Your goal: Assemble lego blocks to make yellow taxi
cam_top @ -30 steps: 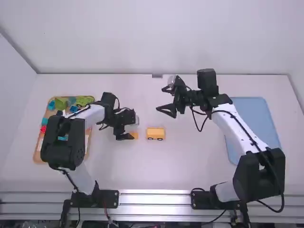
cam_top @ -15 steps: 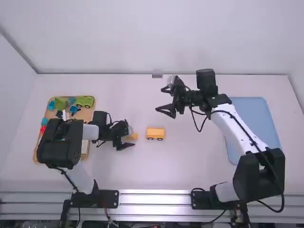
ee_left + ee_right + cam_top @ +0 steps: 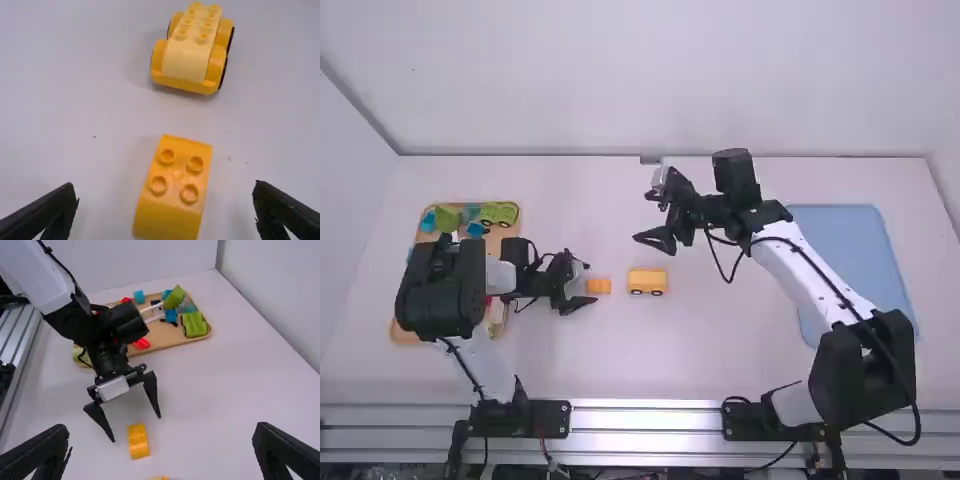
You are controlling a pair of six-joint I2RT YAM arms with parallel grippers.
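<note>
The left claw is spread wide, a smooth, four-studded orange block at its mouth and a rounded, studded yellow car base beyond. The right claw gapes too.

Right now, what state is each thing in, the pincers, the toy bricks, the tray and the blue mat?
Left gripper: open.
Right gripper: open.
Orange-yellow four-stud block: ungripped, studs up, apart from the wheeled car.
Yellow wheeled car: wheels down, top studs uncovered.
Green wheeled block: in the tray.
Wooden tray: holding assorted pieces.
Blue mat: flat.
</note>
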